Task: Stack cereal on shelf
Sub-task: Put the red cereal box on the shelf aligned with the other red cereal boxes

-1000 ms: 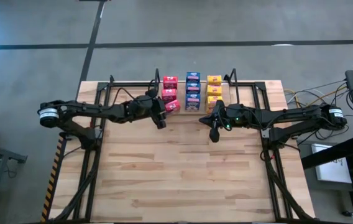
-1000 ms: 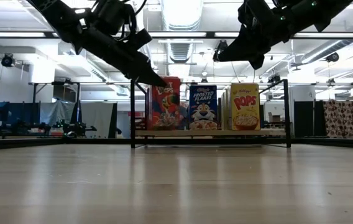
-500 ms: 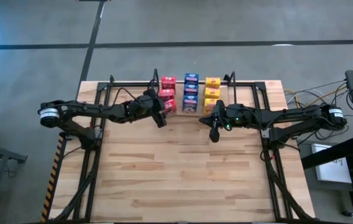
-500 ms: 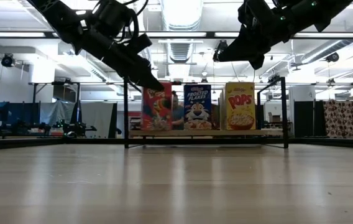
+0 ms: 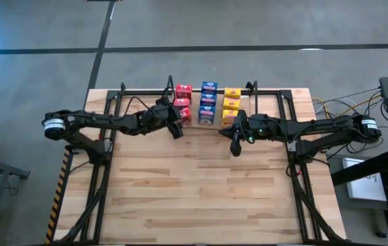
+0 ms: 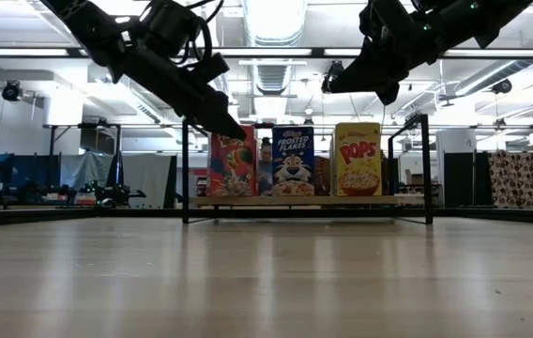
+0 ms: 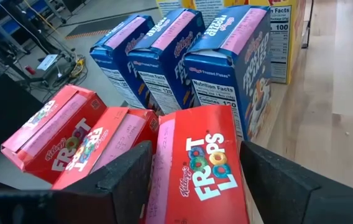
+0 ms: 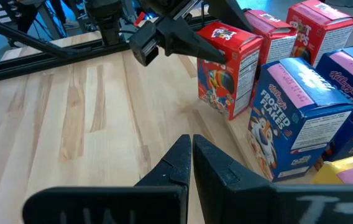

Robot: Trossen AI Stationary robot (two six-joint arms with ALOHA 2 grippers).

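The left gripper (image 5: 178,123) stands at the nearest red cereal box (image 7: 204,168) on the shelf (image 6: 417,199), with one dark finger on each side of the box top. The fingers (image 7: 123,177) are spread apart, and I cannot tell if they touch the cardboard or only stand very near to it. This red box stands upright at the front of the red row; two more red boxes (image 7: 58,134) are behind it, and they look a little tilted. Beside the red row stands the row of three blue boxes (image 7: 226,62), and beyond the blue row are the yellow boxes (image 5: 232,102). All nine boxes are on the shelf, which sits at the far edge of the wooden table (image 5: 208,191). The right gripper (image 5: 235,141) hangs above the table just in front of the shelf, near the blue and yellow rows, with its fingers pressed together and nothing between them.
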